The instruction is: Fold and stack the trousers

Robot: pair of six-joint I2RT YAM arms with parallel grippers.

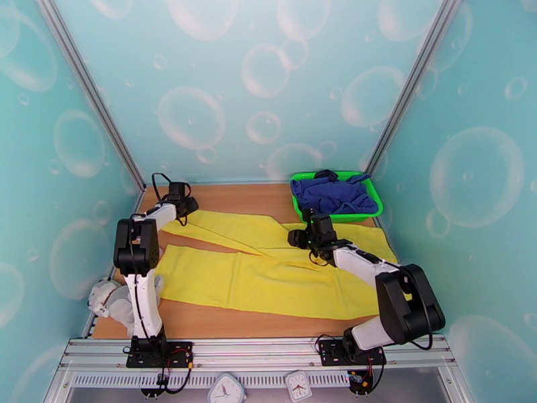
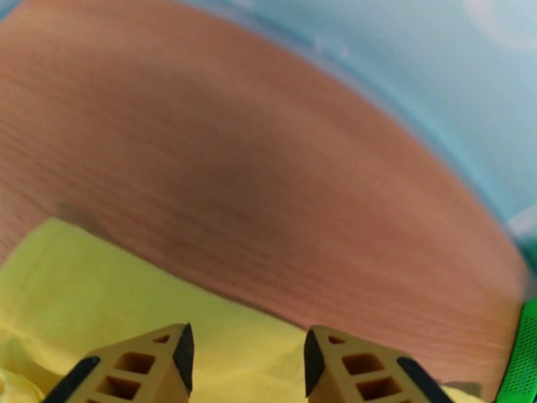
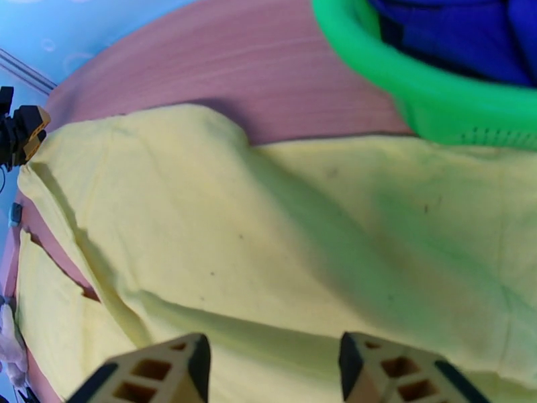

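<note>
The trousers [image 1: 268, 280] lie spread flat on the table [image 1: 201, 322], waist end to the right and both legs running out to the left. The near leg lies roughly parallel to the front edge. The far leg angles away towards the back left, and a narrow wedge of bare wood shows between the two. The waist end reaches the front wall of the basket [image 1: 335, 216]; whether it touches the wall cannot be told.

Left gripper [image 1: 186, 206]: positioned at the outer end of the far leg. In the left wrist view its fingers [image 2: 168, 361] stand apart with nothing between them. The fabric [image 2: 101, 290] lies beneath them and bare table [image 2: 235, 162] beyond.

Right gripper [image 1: 305, 234]: positioned over the trousers near the crotch, just in front of the basket. In the right wrist view its fingers [image 3: 188, 364] are likewise spread and hold nothing. The yellow cloth [image 3: 268, 216] lies beneath them, loosely creased.

The basket stands at the back right of the table. It holds a dark blue garment [image 1: 332, 193], which is bunched up inside the green rim [image 3: 376, 68].

A small grey-white plush toy lies at the left edge of the table, beside the base of the left arm and apart from the trousers.
</note>
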